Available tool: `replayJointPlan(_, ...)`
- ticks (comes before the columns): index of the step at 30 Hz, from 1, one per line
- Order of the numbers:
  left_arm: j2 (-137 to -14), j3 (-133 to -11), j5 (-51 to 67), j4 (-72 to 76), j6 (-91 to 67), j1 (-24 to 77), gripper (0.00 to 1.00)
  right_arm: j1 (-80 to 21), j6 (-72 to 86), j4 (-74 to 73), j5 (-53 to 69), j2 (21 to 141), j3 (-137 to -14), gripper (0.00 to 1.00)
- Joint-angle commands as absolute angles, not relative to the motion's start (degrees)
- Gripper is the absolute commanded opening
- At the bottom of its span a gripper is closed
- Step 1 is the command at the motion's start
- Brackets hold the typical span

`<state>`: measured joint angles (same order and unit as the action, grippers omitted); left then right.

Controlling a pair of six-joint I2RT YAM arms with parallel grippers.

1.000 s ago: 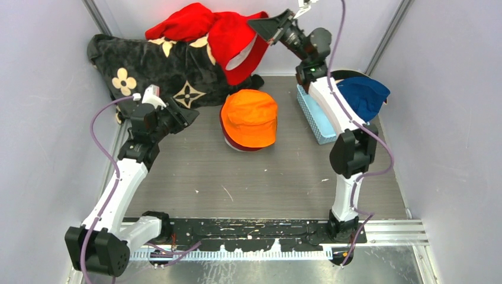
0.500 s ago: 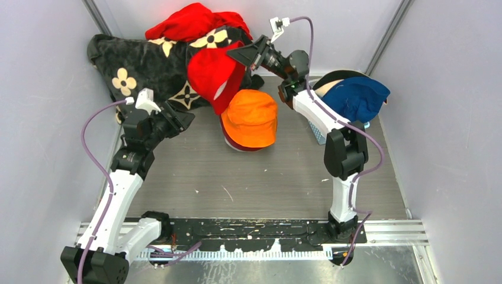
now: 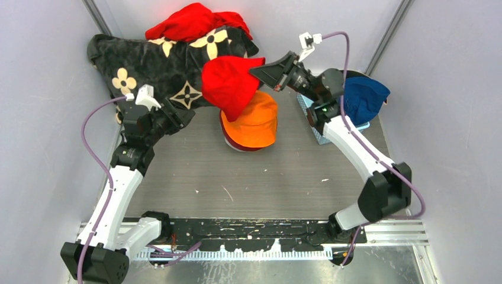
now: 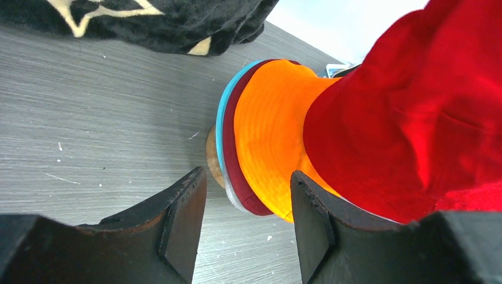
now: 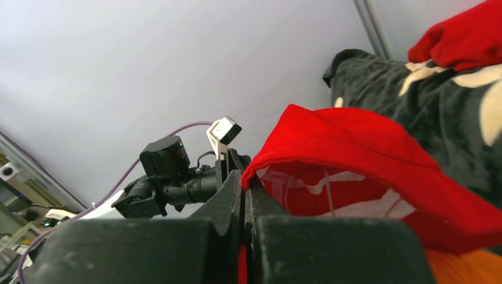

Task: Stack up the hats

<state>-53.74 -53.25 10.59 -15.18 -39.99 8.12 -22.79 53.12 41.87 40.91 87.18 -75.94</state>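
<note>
Grey wood-grain worktop (image 3: 195,171), pale walls all round. Right claw (image 3: 256,70) up off the worktop, fingers shut flat on the brim of the red hat (image 3: 228,83), crown sagging just beyond and below the tips. Right under that hanging red, the stack: orange hat (image 3: 256,121) on top, maroon hat (image 4: 234,171) and teal hat (image 4: 220,129) showing only as rims beneath. Red touching orange or not, cannot tell. Left claw (image 3: 183,116) well up off the worktop, roughly half open, gripping nothing; stack dead ahead of its fingers and apart from them, red hat off to its right. Behind the right claw, past its wrist, royal blue hat (image 3: 362,94) draped over a light blue basket (image 3: 311,112). Beyond both claws, black flowered blanket (image 3: 160,65) with a red cloth heap (image 3: 189,21) on top
</note>
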Motion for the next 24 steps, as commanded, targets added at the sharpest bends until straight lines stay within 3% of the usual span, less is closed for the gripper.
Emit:
replayJointPlan(1,-54.75,-56.41,12.07,-12.41,-39.83,7.90,0.55,-19.59,47.77,33.62,38.65,80.49,-70.75,0.01)
replayJointPlan(10,-55.76,-56.77,12.46,-12.04,-40.36,8.00,0.54,-12.80,47.84,29.54,39.44,76.48,-59.15,0.01)
replayJointPlan(24,-58.86,-55.26,13.16,-8.20,-41.49,8.04,0.54,-8.31,48.47,30.44,38.33,81.39,-50.72,0.01)
